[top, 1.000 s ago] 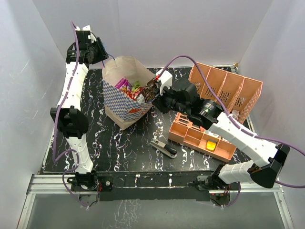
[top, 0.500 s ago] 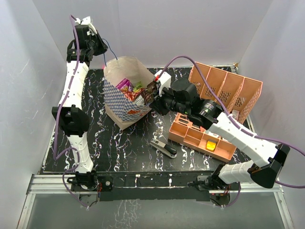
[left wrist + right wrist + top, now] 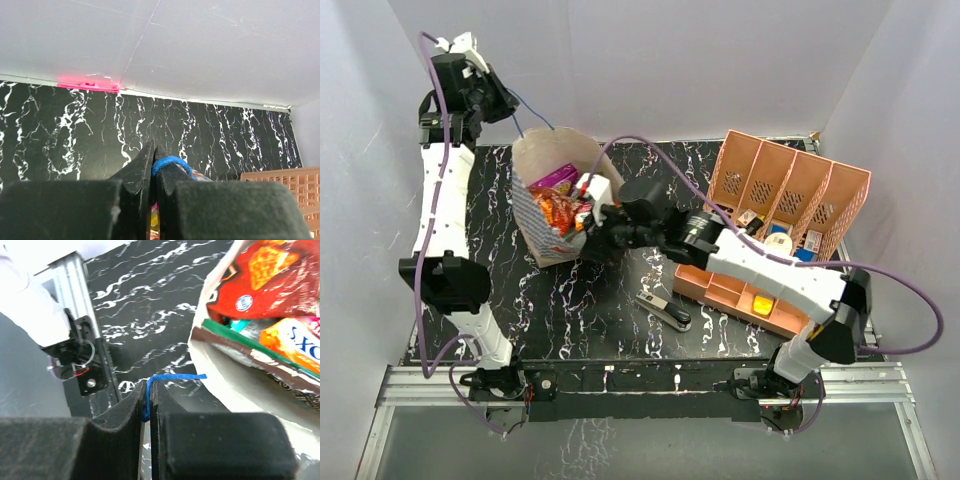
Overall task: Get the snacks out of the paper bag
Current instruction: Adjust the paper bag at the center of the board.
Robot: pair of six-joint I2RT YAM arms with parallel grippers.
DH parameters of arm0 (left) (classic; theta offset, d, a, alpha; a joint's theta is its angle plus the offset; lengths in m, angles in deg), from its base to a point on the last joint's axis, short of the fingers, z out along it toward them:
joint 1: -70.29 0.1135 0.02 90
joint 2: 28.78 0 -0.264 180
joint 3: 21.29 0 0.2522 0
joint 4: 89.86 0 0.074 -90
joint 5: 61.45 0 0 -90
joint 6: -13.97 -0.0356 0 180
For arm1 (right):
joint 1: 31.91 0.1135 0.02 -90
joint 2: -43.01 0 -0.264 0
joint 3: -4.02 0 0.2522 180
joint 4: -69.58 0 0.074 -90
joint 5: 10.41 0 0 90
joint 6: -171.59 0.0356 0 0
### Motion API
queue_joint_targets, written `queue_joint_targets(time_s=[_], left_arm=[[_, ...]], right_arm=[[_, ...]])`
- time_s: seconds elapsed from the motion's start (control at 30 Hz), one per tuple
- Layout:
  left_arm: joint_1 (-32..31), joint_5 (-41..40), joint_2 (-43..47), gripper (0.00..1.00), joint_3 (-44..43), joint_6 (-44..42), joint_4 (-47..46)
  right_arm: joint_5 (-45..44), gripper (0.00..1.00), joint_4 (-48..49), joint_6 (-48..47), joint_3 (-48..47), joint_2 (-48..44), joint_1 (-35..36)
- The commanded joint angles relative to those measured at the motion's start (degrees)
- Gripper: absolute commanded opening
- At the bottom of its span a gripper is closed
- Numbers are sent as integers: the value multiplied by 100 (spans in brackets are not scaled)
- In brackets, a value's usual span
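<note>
Paper bag [image 3: 538,228] on marbled surface [image 3: 620,310], left of centre, mouth open. Snacks [image 3: 560,205] all inside it, among them red packet [image 3: 260,270] and orange "FOX'S" packet [image 3: 295,342]. Left gripper [image 3: 154,160] raised behind bag, clamped on blue string handle [image 3: 172,161]. Right gripper [image 3: 148,390] at bag's right rim, pinched on other blue handle [image 3: 175,376].
</note>
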Motion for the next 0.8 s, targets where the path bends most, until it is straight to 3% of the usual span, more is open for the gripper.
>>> queue_joint_targets(time_s=[0.0,0.23,0.57,0.77], left_arm=[[246,20,1249,0,440,-75,-518],[252,68,2793,0,2202,102,-609],[249,-556,3939,0,3029,-101,-18],[252,-424,3780,0,2929,-138,151]], right_arm=[[487,8,792,210,-627,358,611],[606,8,920,563,-315,418,1132],[791,9,876,1004,117,-120,1208],[266,28,20,695,-26,-192,1209]])
